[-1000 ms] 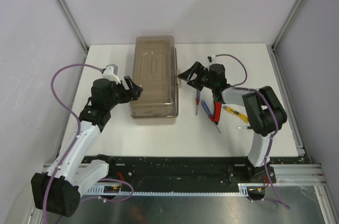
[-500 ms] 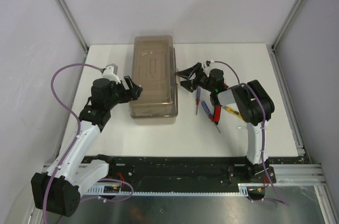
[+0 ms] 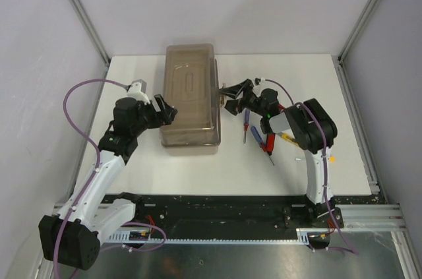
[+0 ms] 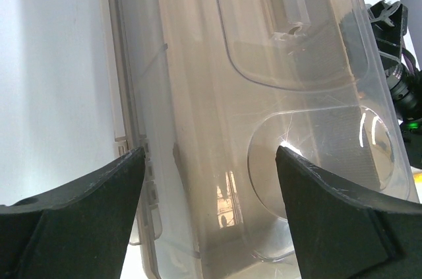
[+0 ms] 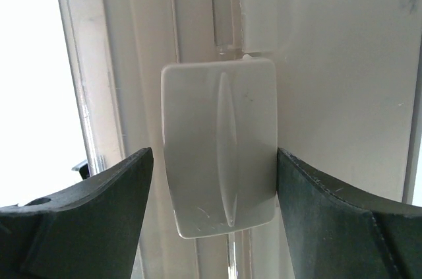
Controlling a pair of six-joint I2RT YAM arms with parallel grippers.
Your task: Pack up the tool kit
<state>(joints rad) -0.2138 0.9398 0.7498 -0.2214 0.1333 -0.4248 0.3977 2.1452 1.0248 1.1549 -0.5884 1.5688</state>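
Right claw (image 3: 229, 99), jaws apart, straddles the toolbox (image 3: 190, 104) latch (image 5: 219, 145) across its width; left claw (image 3: 168, 111), also apart, hovers over the lid (image 4: 277, 94)

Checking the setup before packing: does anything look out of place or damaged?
No damage shows. The toolbox is closed while the screwdrivers lie loose on the table to its right, not yet packed.
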